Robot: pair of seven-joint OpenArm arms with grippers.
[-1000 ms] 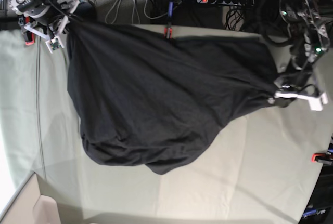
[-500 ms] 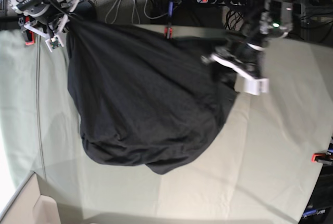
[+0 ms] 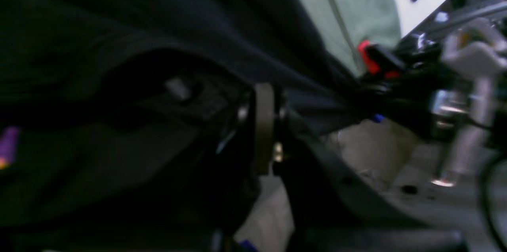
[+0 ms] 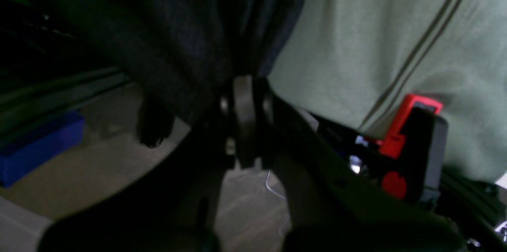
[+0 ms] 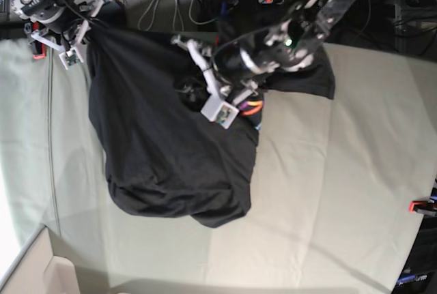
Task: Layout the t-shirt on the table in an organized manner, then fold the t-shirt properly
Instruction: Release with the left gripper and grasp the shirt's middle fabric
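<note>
- Cloth of the t-shirt point(image 5: 171, 144) is held clamped in the closed left pincer point(image 5: 205, 89) and the closed right pincer point(image 5: 76, 38), bunched on the tabletop point(image 5: 341, 192) between them.
- Slippage could be caused by slack below the left pincer, leaving the layout crooked.
</note>
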